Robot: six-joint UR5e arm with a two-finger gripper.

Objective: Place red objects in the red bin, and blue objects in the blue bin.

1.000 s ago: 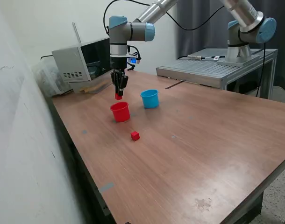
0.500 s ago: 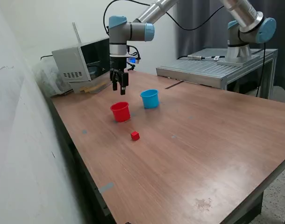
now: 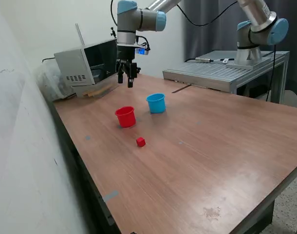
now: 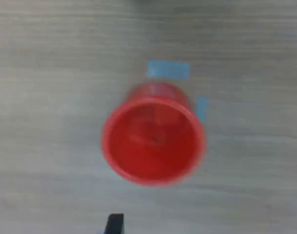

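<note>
Jaws (image 3: 127, 80) spread empty, high above the red cup (image 3: 125, 117).

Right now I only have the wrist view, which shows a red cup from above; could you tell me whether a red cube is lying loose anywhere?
Observer: Yes, one red cube lies on the table, in front of the red cup in the exterior view and apart from it.
Operator: Thank you. Where is the blue cup?
Observer: The blue cup stands upright to the exterior view's right of the red cup, not touching it.
Operator: Are the jaws carrying anything?
Observer: No. The gripper hangs well above the table, its jaws open and empty.
</note>
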